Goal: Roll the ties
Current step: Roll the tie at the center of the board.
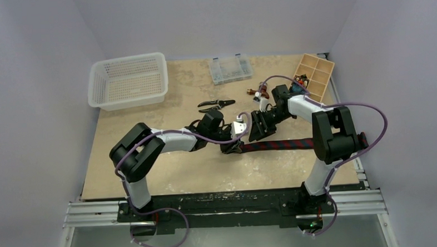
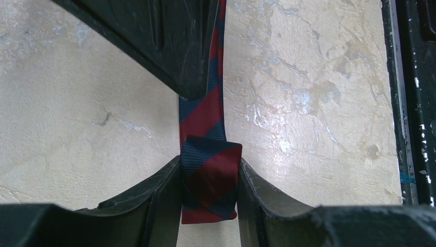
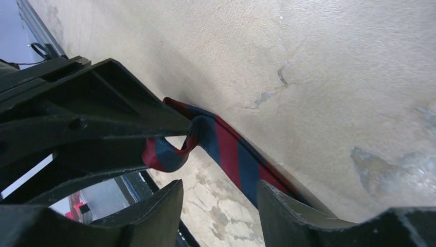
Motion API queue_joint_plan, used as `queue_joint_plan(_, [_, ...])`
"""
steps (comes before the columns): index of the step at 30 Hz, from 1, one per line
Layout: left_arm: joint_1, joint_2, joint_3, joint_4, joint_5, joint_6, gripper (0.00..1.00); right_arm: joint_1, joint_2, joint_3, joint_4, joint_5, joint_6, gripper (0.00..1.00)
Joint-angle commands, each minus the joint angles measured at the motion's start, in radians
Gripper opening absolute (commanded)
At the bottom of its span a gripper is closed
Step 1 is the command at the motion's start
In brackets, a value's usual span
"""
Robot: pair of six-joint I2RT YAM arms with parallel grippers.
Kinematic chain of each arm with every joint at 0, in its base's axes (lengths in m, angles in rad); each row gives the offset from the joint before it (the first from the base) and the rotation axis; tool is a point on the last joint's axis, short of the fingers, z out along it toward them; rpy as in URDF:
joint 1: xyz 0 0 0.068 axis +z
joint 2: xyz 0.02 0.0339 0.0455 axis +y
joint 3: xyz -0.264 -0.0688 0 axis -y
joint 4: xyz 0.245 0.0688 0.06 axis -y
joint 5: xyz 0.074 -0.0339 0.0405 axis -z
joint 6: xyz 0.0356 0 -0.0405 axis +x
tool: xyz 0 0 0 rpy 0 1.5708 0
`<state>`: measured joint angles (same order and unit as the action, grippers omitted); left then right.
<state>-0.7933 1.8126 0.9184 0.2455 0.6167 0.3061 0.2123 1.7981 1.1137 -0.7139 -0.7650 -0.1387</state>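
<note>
One of the ties [image 1: 295,144], navy with dark red stripes, lies as a flat strip running right from the table's middle. Its left end is folded over into a small roll [image 2: 211,172]. My left gripper [image 1: 232,146] [image 2: 208,170] is opening around that roll, one finger at each side. My right gripper [image 1: 259,131] [image 3: 220,188] hovers just above the strip [image 3: 234,154] beside the left one. It is open, and part of the strip shows between its fingers [image 3: 159,211]. In the right wrist view, the black left finger [image 3: 103,108] touches the curled tie end [image 3: 167,154].
At the back stand a white mesh basket [image 1: 128,80], a clear plastic box [image 1: 230,69] and a wooden compartment tray [image 1: 314,75]. Black-handled pliers [image 1: 216,105] lie behind the grippers. A metal rail [image 1: 225,208] runs along the near edge.
</note>
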Motion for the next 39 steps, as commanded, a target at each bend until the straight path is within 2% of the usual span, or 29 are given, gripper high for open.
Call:
queue_joint_plan(1, [-0.011, 0.001, 0.049, 0.009, -0.002, 0.021, 0.40, -0.019, -0.039, 0.015, -0.044, -0.097, -0.036, 0.57])
queue_joint_plan(11, [-0.043, 0.061, 0.120, -0.018, -0.064, 0.043, 0.40, -0.022, 0.039, 0.002, 0.026, -0.226, 0.028, 0.53])
queue_joint_plan(22, [-0.061, 0.091, 0.148, -0.037, -0.126, 0.038, 0.38, -0.022, 0.089, 0.019, -0.003, -0.244, 0.013, 0.44])
queue_joint_plan(28, [-0.070, 0.101, 0.173, -0.043, -0.135, 0.026, 0.38, 0.004, 0.098, 0.006, 0.048, -0.239, 0.062, 0.43])
queue_joint_plan(31, [-0.072, 0.101, 0.183, -0.050, -0.137, 0.026, 0.38, 0.011, 0.112, 0.014, 0.052, -0.218, 0.065, 0.31])
queue_joint_plan(34, [-0.071, 0.092, 0.172, -0.052, -0.122, 0.033, 0.39, 0.005, 0.120, 0.017, 0.040, -0.185, 0.049, 0.14])
queue_joint_plan(36, [-0.067, 0.080, 0.157, -0.049, -0.104, 0.047, 0.46, -0.009, 0.121, 0.009, 0.036, -0.174, 0.038, 0.04])
queue_joint_plan(37, [-0.061, 0.072, 0.144, -0.041, -0.094, 0.052, 0.54, -0.015, 0.121, 0.006, 0.032, -0.170, 0.026, 0.00])
queue_joint_plan(39, [-0.029, 0.051, 0.111, 0.004, -0.053, 0.030, 0.69, -0.028, 0.123, -0.002, 0.021, -0.166, -0.002, 0.00])
